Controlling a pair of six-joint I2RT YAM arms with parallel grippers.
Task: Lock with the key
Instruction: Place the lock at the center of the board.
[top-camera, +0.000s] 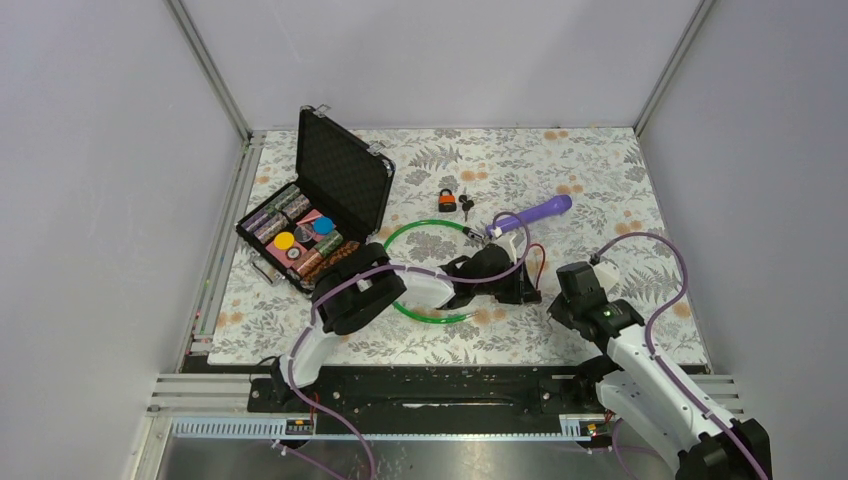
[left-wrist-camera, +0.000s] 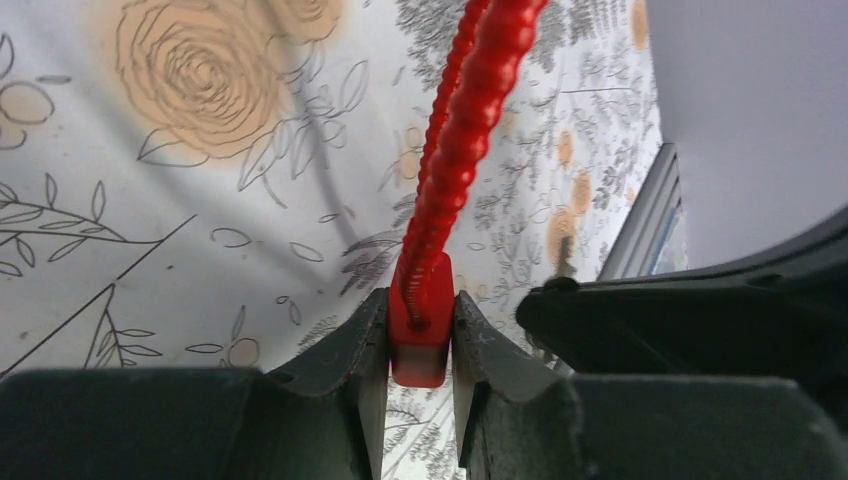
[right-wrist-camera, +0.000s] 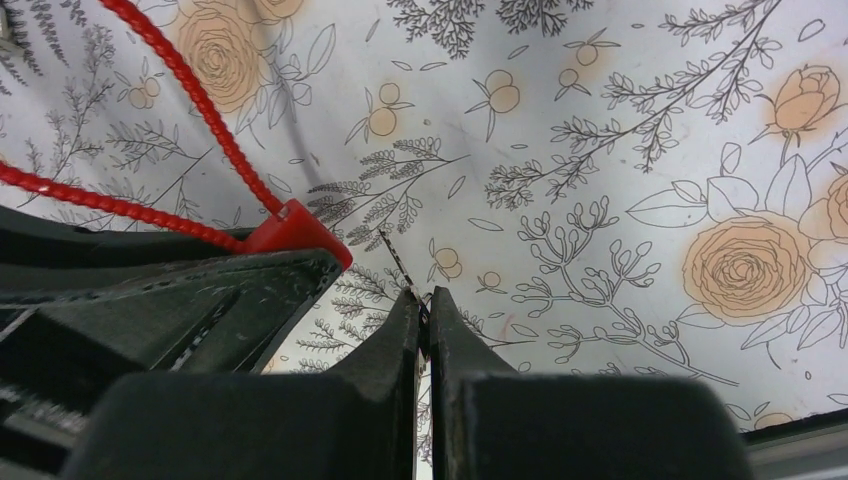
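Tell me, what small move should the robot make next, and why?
Probably the right end effector should bring its key to the lock on the red cable. It is pressed shut with a thin key visible in it, while the left end effector is clamped on the red cable, so neither arm seems free.

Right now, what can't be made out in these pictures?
Top view: the keys beside the padlock are too small to count.
Left wrist view: the red cord in the left gripper runs off the top edge.
Right wrist view: the thin key at the right gripper is edge-on, so its flat face can't be made out.
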